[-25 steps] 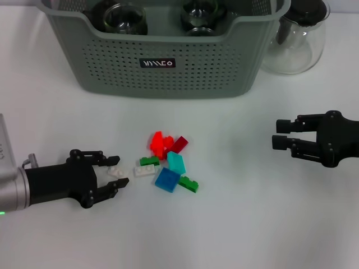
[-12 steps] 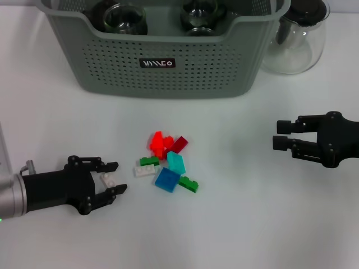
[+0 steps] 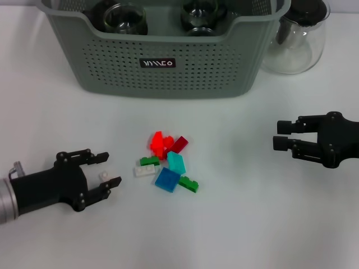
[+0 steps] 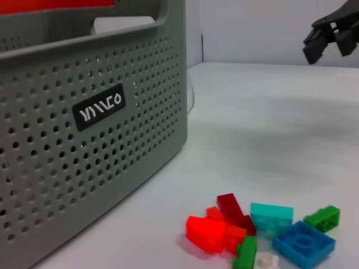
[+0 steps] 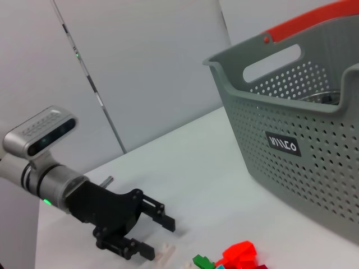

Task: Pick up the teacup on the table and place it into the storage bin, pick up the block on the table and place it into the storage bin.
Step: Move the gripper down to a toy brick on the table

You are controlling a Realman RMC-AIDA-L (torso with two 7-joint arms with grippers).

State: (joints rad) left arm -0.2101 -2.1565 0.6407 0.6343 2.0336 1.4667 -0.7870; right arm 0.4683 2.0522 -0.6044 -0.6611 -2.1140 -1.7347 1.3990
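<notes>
While low over the table (image 3: 50,112) on the far left, left gripper (image 3: 107,168) spread open, one finger (image 3: 96,156) above and one (image 3: 107,184) below a small white block (image 3: 104,175) that sits in the gap; whether touched or merely framed cannot be told. Just past the fingertips to the right: a second white block (image 3: 144,170), then the heap of blocks — green (image 3: 149,161), bright red (image 3: 159,143), dark red (image 3: 179,144), teal (image 3: 176,162), blue (image 3: 167,179) and another green (image 3: 189,184) — packed close together, some touching. Up and away from that hand, across bare table, the storage bin (image 3: 162,67), grey-green and perforated, black label (image 3: 157,63) on the near wall, with glass teacups (image 3: 125,19) already down inside. Beside the bin's right end, a clear teapot (image 3: 297,35) with black lid. Well apart to the right of the heap, right gripper (image 3: 282,134), fingers parted, nothing between them, hovering off the table and pointing back toward the blocks. Seen from the right wrist: left gripper (image 5: 150,236) open low over the table, a pale block (image 5: 162,254) near its lower finger, bin (image 5: 303,140) beyond.
</notes>
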